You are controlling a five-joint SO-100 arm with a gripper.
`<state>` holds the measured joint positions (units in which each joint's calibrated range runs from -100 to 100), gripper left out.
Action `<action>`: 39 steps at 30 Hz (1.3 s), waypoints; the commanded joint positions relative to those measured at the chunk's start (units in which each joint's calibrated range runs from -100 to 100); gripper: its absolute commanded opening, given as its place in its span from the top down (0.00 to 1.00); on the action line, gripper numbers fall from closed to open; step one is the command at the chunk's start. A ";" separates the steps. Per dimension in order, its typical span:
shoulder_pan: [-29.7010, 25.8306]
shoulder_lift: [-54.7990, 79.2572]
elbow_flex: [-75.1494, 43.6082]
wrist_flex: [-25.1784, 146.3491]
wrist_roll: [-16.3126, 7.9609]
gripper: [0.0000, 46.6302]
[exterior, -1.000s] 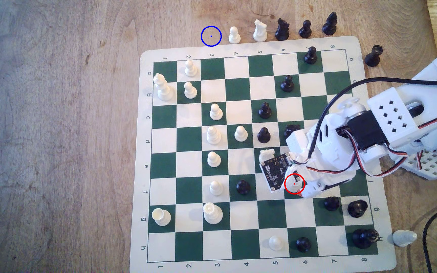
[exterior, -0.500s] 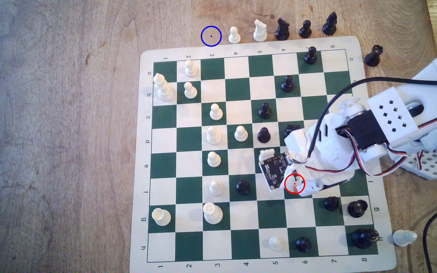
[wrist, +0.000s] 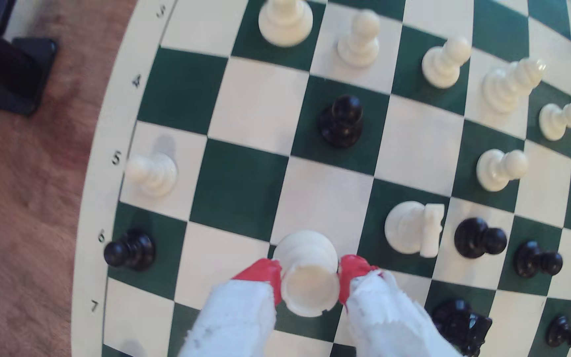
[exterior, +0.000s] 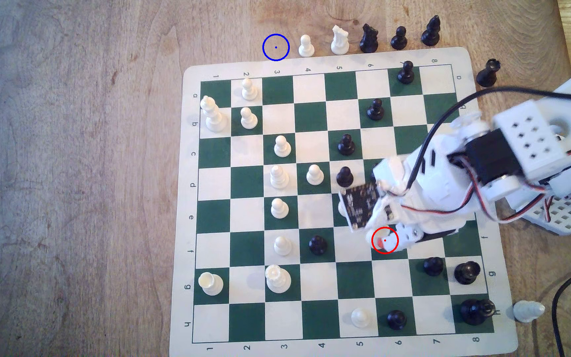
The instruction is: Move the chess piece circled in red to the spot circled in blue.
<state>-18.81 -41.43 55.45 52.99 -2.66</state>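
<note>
the hand (wrist: 310,278) has its 2 red-tipped fingers (wrist: 263,274) pressed on either side of the cream-white rook (wrist: 306,271), gripping it at the flared cup top. in the exterior view the hand (exterior: 382,242) sits inside the red ring, over a green square in row f of the chessboard (exterior: 325,58), and only a sliver of the rook (exterior: 376,237) peeks out beneath it; whether its base touches the board i cannot tell. just beside the hand in the wrist view stands another white piece (wrist: 411,226), with a black pawn (wrist: 479,237) right past it. a further black pawn (wrist: 340,120) stands ahead of the fingers, a square or 2 off. well away from the hand, on the far side of the board and off its edge, lies the spot circled in blue (exterior: 276,47) on the bare wooden desk (exterior: 71,171), with a white pawn (exterior: 306,45) just beside it on the exterior view's right. the arm (exterior: 504,154) reaches in from the exterior view's right.
</note>
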 commanded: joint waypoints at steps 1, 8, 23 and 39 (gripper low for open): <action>6.17 -2.71 -13.38 1.89 -0.05 0.99; 20.17 7.99 -27.25 0.82 1.27 0.99; 36.60 34.56 -52.18 -2.05 3.52 0.99; 41.84 59.09 -72.67 -5.81 4.88 0.99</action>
<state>22.35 16.80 -7.00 48.13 2.03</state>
